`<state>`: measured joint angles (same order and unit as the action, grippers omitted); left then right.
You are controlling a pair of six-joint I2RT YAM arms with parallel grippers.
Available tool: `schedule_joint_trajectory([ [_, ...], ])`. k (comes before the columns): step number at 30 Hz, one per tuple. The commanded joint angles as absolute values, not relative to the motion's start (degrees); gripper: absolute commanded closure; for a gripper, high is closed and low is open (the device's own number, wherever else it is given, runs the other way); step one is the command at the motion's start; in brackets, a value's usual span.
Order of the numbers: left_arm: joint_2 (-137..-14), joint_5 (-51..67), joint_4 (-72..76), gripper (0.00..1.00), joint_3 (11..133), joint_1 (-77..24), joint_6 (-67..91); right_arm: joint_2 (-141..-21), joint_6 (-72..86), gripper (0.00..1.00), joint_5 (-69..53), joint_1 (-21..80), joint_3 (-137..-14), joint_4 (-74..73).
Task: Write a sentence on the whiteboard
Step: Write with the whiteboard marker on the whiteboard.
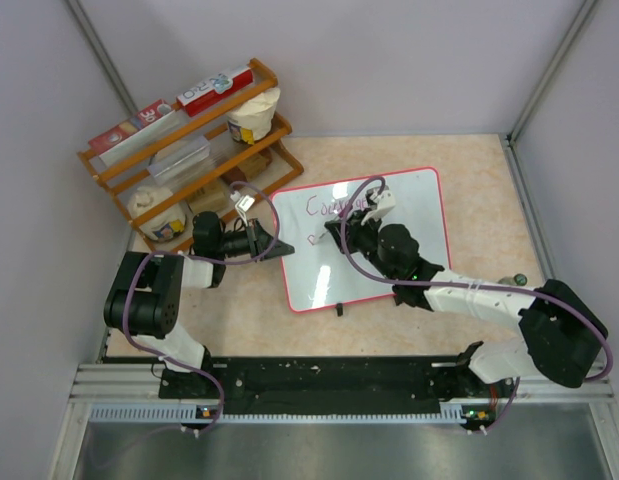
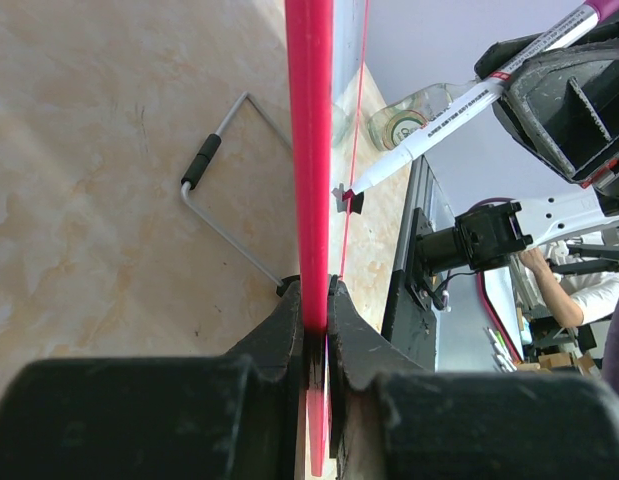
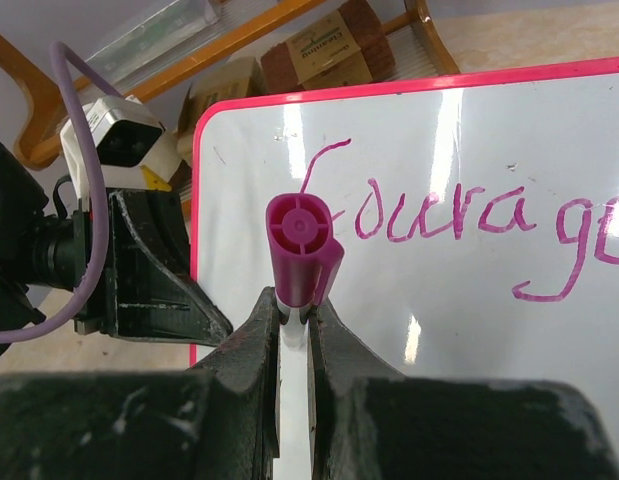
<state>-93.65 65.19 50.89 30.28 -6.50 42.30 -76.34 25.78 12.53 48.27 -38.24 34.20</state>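
The whiteboard (image 1: 319,275) with a pink-red rim lies tilted on the table. The word "Courage" (image 1: 329,207) is written in purple-pink on its upper line, and is also clear in the right wrist view (image 3: 459,215). My left gripper (image 1: 272,240) is shut on the board's left rim (image 2: 311,150), seen edge-on between the jaws (image 2: 317,300). My right gripper (image 1: 341,232) is shut on a white marker with a purple end (image 3: 301,245), below the "C". The left wrist view shows the marker (image 2: 459,105) slanting down, its tip on the board surface.
A wooden rack (image 1: 189,140) with boxes and cups stands at the back left, close behind my left arm. A bent wire loop with a black sleeve (image 2: 224,190) is the stand at the back of the board. A small black clip (image 1: 340,308) sits at the board's near edge.
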Motion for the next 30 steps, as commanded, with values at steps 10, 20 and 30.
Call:
schedule_joint_trajectory([
  [10,-93.69,61.96,53.00,1.00,31.11,-6.50,39.02,-78.40,27.86,1.00,10.28,48.87,-38.23,36.73],
  [20,-93.87,61.96,53.00,1.00,31.03,-6.50,39.02,-78.93,29.97,1.00,11.51,48.69,-40.43,37.26],
  [30,-93.96,61.96,53.09,1.00,31.11,-6.50,39.20,-73.22,34.01,1.00,7.29,45.27,-36.74,42.98],
])
